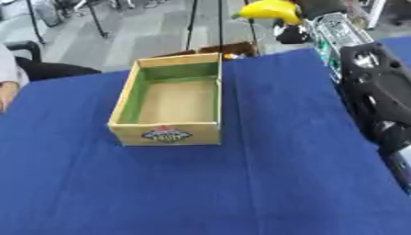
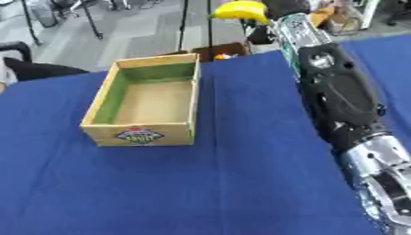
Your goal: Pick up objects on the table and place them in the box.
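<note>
Blue cloth covers the table across most of both views, with grey floor and the legs of stands seen beyond its far edge. An open box of light wood is set on the cloth, left of centre, its inside walls painted green and its floor bare. A diamond-shaped printed label is shown on the near wall. Nothing is seen inside the box.

The right arm, black with silver joints, is stretched from the lower right corner up to the top of the view, passing to the right of the box and well apart from it. At its far end the right hand is raised beyond the table's far edge, at the top edge of the picture. A yellow banana is held there, and the hand appears closed on it, though its fingers are partly cut off by the frame. The banana is in the air, past the box's far right corner, not above the box.

A second, darker box is partly seen behind the table's far edge, something orange showing in it.

The left hand is not visible in either view.
</note>
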`<state>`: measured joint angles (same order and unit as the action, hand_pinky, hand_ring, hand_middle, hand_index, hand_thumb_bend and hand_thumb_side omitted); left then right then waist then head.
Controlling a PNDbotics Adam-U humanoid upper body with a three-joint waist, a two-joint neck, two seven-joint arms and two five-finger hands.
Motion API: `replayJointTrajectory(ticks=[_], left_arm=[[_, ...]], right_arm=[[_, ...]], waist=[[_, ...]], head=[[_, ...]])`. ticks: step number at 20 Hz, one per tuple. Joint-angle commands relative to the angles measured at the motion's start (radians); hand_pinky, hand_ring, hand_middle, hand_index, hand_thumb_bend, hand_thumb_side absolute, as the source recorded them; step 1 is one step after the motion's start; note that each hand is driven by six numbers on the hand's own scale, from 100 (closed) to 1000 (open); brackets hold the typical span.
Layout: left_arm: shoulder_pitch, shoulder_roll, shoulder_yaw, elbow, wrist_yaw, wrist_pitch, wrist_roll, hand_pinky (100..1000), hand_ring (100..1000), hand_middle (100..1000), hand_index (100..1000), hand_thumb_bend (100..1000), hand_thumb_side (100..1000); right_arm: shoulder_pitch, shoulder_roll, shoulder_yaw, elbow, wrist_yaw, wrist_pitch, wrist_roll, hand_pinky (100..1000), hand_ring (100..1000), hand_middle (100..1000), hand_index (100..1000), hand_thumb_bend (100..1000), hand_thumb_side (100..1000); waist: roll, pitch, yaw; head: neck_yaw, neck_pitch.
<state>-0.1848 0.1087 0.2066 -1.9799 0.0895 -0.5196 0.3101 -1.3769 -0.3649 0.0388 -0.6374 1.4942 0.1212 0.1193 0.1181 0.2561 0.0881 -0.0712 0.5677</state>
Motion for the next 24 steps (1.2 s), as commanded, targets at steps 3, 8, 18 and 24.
replayJointTrajectory(ticks=[3, 8, 18, 24], left_arm=[[-0.011, 0.042, 0.004, -0.02, 0.007, 0.009, 0.004, 301, 757, 775, 716, 100, 829], [-0.016, 0.053, 0.004, -0.02, 0.01, 0.014, 0.006, 308, 753, 771, 717, 100, 828], [-0.023, 0.051, -0.001, -0.02, 0.017, 0.021, 0.004, 309, 755, 774, 717, 100, 826], [-0.03, 0.043, -0.004, -0.02, 0.021, 0.024, 0.002, 309, 756, 775, 717, 100, 827]], right_arm=[[-0.044, 0.0, 0.026, -0.04, -0.047, -0.026, 0.03, 526, 750, 684, 499, 100, 680], [-0.048, 0.025, 0.05, -0.045, -0.085, -0.043, 0.057, 523, 751, 683, 498, 100, 680], [-0.04, 0.114, 0.072, -0.039, -0.142, -0.05, 0.055, 501, 763, 662, 499, 100, 668], [-0.005, 0.169, 0.083, -0.041, -0.19, -0.05, 0.017, 475, 773, 637, 499, 100, 649]], waist=[[-0.018, -0.038, 0.002], [-0.028, -0.053, 0.01], [-0.031, -0.057, 0.031], [-0.028, -0.05, 0.045]], head=[[0.006, 0.014], [-0.007, 0.018], [-0.041, 0.009], [-0.056, -0.006]])
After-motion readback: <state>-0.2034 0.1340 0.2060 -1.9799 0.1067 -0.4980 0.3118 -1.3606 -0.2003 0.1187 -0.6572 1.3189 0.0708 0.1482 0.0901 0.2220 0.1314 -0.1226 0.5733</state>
